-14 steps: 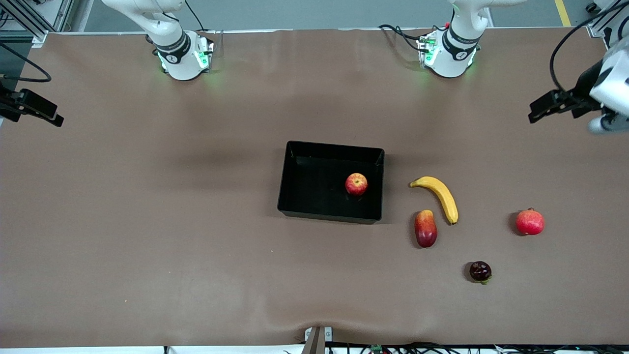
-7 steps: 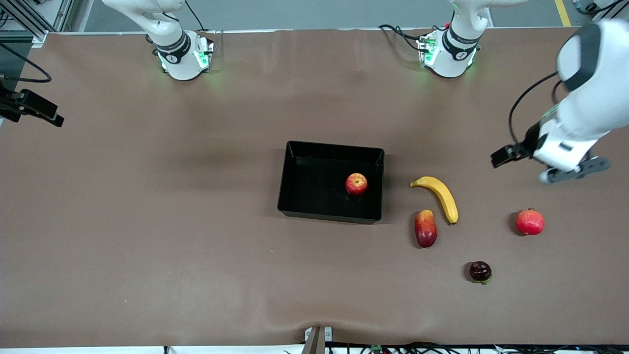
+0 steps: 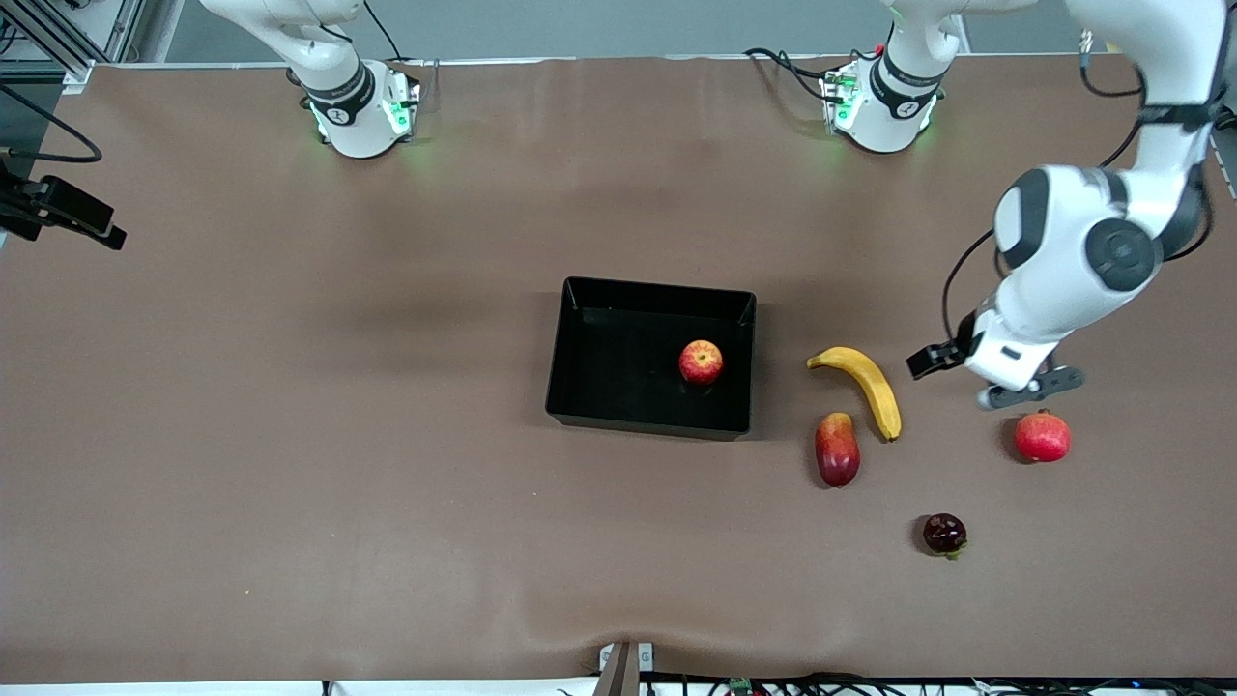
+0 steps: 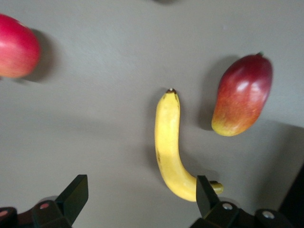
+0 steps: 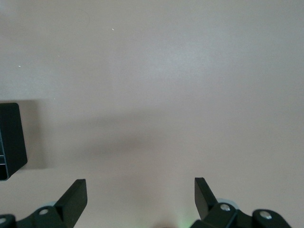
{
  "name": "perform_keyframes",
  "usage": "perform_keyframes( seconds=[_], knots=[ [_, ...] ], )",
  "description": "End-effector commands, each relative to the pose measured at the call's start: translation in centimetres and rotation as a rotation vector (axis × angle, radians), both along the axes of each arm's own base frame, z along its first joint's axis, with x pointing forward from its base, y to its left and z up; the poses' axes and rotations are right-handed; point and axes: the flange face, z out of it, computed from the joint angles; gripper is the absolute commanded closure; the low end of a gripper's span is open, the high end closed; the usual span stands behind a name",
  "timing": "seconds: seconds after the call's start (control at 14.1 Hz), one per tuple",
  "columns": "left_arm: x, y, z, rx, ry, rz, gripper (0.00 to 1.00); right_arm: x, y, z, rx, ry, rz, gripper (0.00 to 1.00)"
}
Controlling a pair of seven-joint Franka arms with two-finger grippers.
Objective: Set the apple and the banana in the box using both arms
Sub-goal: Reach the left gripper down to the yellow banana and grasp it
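Apple (image 3: pixel 701 362) already in box (image 3: pixel 580 406), near the wall toward left arm's end. Banana (image 3: pixel 863 387) on table beside box, toward left arm's end, close to mango-like fruit (image 3: pixel 837 449) but apart from it; mango nearer front cam.

Left gripper (image 4: pixel 140 202) up in air, over bare table btwn banana and round pink-red fruit (image 3: pixel 1043 436). Fingers spread wide, nothing held. Wrist view: banana lies lengthwise btwn the two fingers, one tip near a finger (image 4: pixel 205 194).

Right gripper (image 5: pixel 138 197) over bare table toward right arm's end, fingers wide apart, empty; arm waiting.

Step in hand (judged): approach for banana pick.
- Centre over banana's mid-section, not the tip.
- Rotate wrist so fingers straddle the short axis.
- Descend w/o clipping mango.
- Curved, smooth skin: likely to roll if pinched off-centre.
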Motion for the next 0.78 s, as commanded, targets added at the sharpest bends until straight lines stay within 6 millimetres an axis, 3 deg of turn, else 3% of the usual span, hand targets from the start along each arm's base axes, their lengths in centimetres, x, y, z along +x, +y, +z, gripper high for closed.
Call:
perform_keyframes(
  seconds=[0.0, 0.35, 0.64, 0.71],
  knots=[
    [0.2, -1.2, -3.8, -0.001, 0.014, 0.037, 0.0, 0.0, 0.2, 0.2, 0.001, -0.004, -0.008, 0.0],
    [-0.4, -2.2, -9.6, 0.0, 0.076, 0.036, 0.03, 0.0, 0.2, 0.2, 0.001, -0.005, -0.008, 0.0],
    [-0.9, -2.7, -12.5, 0.003, 0.109, 0.026, 0.35, 0.0, 0.2, 0.2, 0.0, -0.004, -0.008, 0.0],
    [-0.9, -2.6, -12.4, 0.003, 0.11, 0.029, 0.58, 0.0, 0.2, 0.3, 0.001, -0.006, -0.01, 0.0]
  ],
)
